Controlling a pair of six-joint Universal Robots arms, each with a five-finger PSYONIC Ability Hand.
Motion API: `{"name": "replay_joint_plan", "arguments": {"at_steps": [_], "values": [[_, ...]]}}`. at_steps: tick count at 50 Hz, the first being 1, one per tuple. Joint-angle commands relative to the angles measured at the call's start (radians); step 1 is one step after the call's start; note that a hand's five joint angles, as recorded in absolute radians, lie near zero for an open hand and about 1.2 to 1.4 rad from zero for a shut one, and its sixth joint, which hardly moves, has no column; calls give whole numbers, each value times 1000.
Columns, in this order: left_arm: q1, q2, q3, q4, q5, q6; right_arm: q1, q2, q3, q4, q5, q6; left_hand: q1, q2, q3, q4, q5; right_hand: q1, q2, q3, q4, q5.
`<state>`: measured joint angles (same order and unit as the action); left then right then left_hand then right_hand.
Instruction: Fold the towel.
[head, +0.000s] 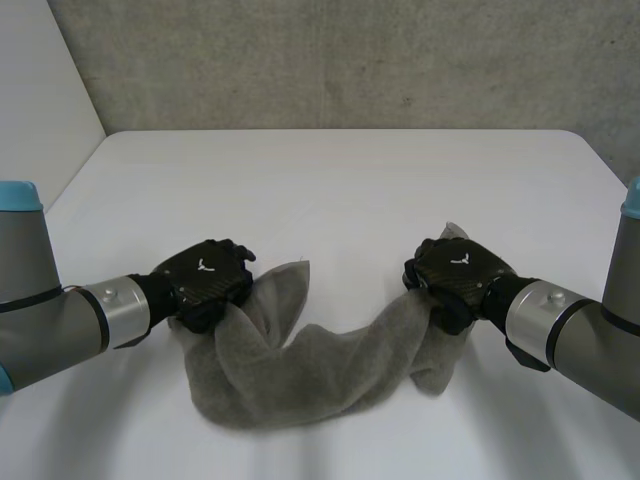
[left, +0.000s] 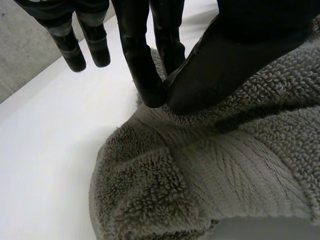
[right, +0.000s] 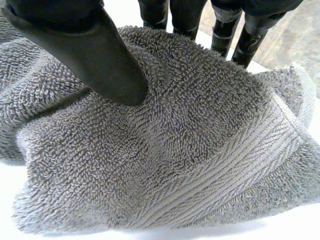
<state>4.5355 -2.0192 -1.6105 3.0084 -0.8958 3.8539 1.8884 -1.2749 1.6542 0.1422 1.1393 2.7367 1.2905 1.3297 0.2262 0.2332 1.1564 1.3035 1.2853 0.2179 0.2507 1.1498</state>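
A grey terry towel (head: 300, 375), looped pile crossed by a flat ribbed band (right: 235, 170), sags in a bunched rope across the white bench (head: 340, 180). The left hand (head: 205, 282) pinches one end between thumb and fingers. The right hand (head: 458, 272) clamps the other end, thumb on top. The wrist views show the weave, the head view the whole drape.

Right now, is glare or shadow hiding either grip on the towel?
Head view: even light, no glare on the table, soft shadow under the towel. Left wrist view: the left hand's pinch shows clearly. Right wrist view: towel evenly lit around the right hand's thumb.
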Motion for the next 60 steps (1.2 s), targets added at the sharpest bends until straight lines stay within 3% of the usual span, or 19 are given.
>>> {"name": "replay_joint_plan", "arguments": {"at_steps": [1,8,12,13,14,18,19,21,23,30,34,36,38,43,60], "values": [[25,19,21,6,-6,-1,0,-1,-63,143,-26,-124,106,67,-52,-59,65,93,111,-43,-76,72],[40,40,170,20,-18,-47,3,8,-317,172,-10,-101,106,67,-52,-59,65,93,111,-43,-76,72],[17,121,314,94,-89,-231,0,-11,-478,140,3,-29,106,67,-52,-59,65,93,111,-43,-76,72],[7,170,343,149,-124,-320,-3,-36,-546,99,22,42,106,67,-52,-59,65,93,111,-43,-76,72],[7,171,343,150,-124,-321,-11,-81,-588,36,45,134,106,67,-52,-59,65,93,111,-43,-76,72],[11,333,336,344,-189,-570,-20,-156,-587,-82,62,282,106,67,-52,-59,65,93,111,-43,-76,72],[11,333,336,345,-189,-571,-31,-159,-564,-88,50,300,106,67,-52,-59,65,93,111,-43,-76,72],[36,414,270,446,-186,-690,-44,-156,-530,-76,37,290,106,67,-52,-59,65,93,111,-43,-76,72],[59,436,224,480,-184,-723,-49,-156,-482,-64,25,264,106,67,-52,-59,65,93,111,-43,-76,72],[125,451,17,501,-164,-711,-54,-164,-205,-58,33,59,106,67,-52,-59,65,93,111,-43,-76,72],[145,453,-167,503,-88,-667,-66,-162,-103,-56,34,-12,106,67,-52,-59,65,93,111,-43,-76,72],[155,453,-227,503,-57,-639,-66,-161,-56,-59,26,-38,106,67,-52,-59,65,-30,-11,-43,-76,-50],[163,451,-284,503,-31,-611,-63,-150,36,-61,31,-96,106,67,-52,-59,65,-459,-441,-43,-76,-480],[166,442,-416,501,29,-536,-55,-89,125,-59,28,-153,106,67,-52,-59,65,-657,-639,-43,-76,-678],[206,438,-457,483,48,-504,-65,-55,171,-55,25,-144,106,67,-52,-59,65,-675,-657,-43,-76,-696]]}}
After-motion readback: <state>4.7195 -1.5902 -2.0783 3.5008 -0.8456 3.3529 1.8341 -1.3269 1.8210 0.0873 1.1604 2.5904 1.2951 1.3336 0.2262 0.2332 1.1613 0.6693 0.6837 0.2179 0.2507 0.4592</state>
